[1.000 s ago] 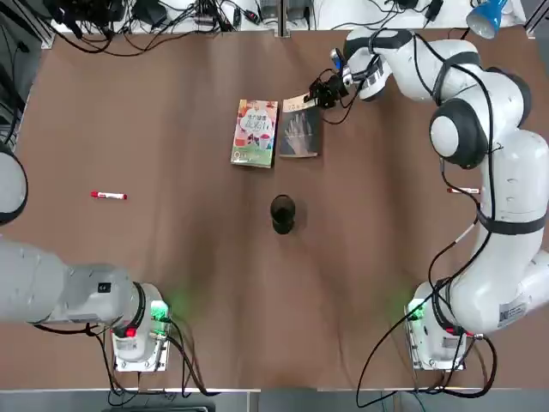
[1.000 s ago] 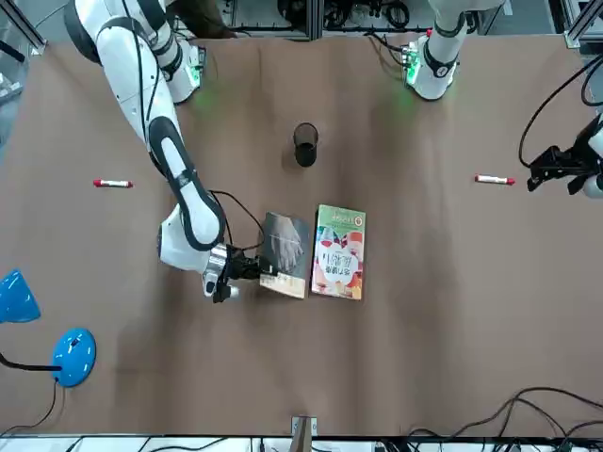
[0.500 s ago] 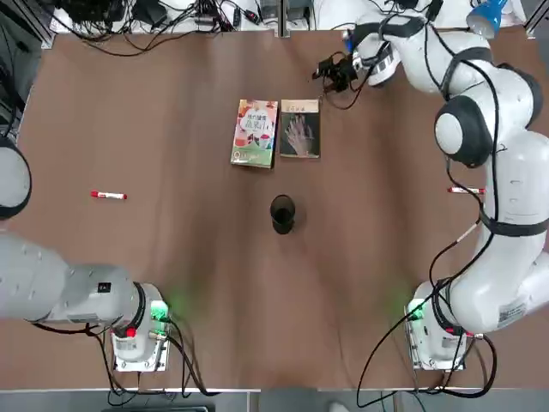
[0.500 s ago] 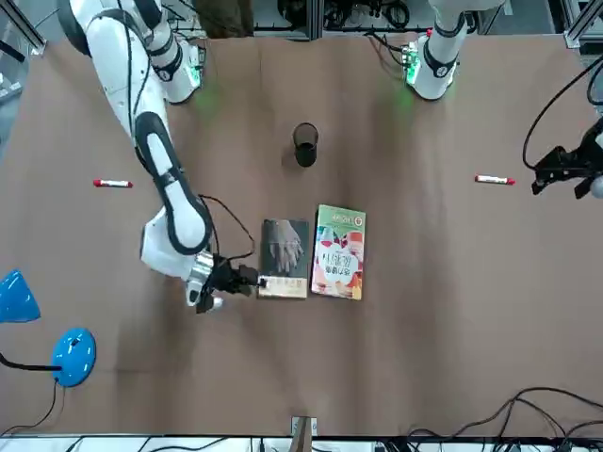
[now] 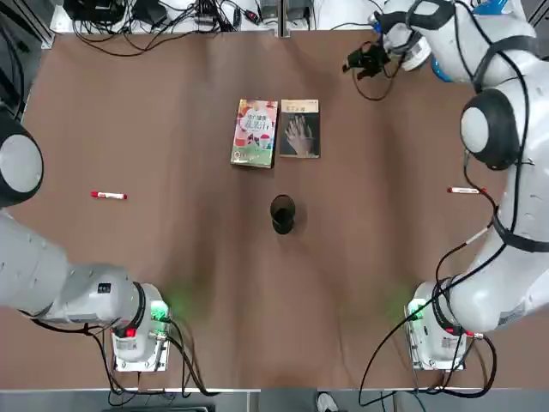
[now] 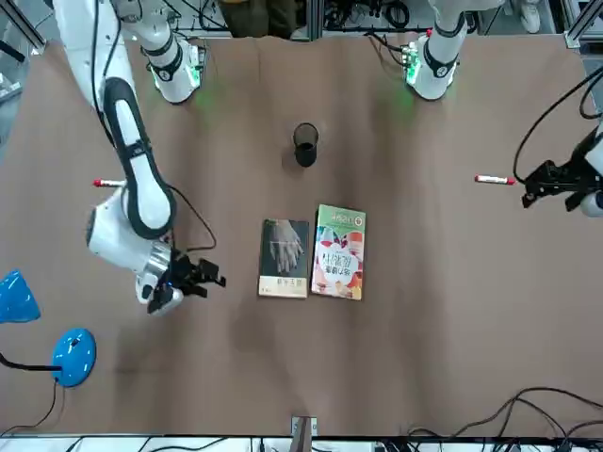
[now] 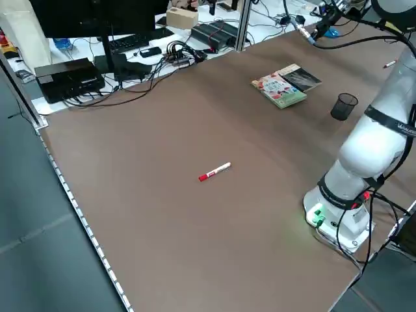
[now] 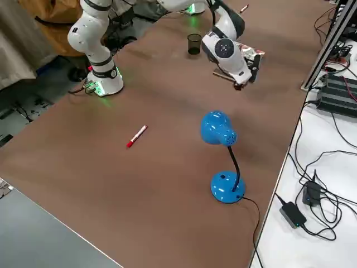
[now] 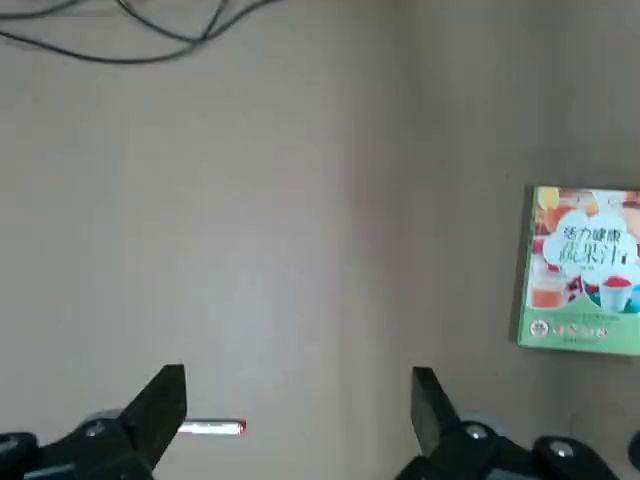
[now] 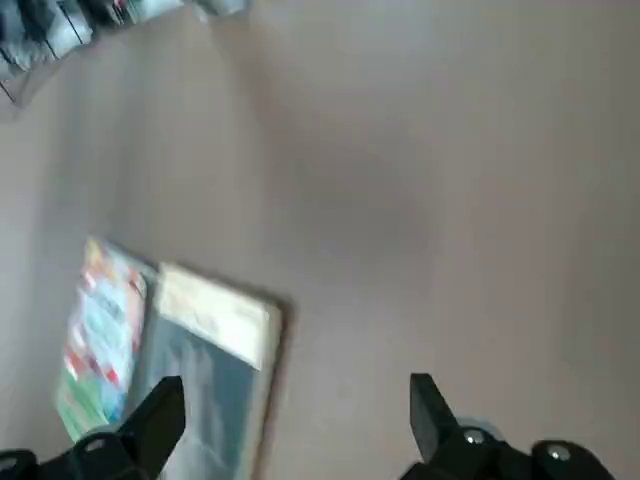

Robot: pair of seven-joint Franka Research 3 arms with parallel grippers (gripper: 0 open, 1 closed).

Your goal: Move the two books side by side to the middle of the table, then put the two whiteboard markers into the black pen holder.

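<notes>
The two books lie side by side beyond the table's middle, the colourful book touching the dark grey book. Nearer the bases, the black pen holder stands upright. One whiteboard marker lies on the left, the other marker on the right. My right gripper is open and empty, raised off the table at the far right of the books. My left gripper hangs open above the left side, with the left marker showing beside one finger in its wrist view. Both books show in the right wrist view.
A blue desk lamp stands at the table's far right corner. Cables and black boxes lie beyond the far edge. The brown table is bare between the markers and the holder.
My right gripper has let go of the grey book's corner and drawn back to the far right. The grey book now lies straight beside the colourful one. The left gripper shifted slightly.
</notes>
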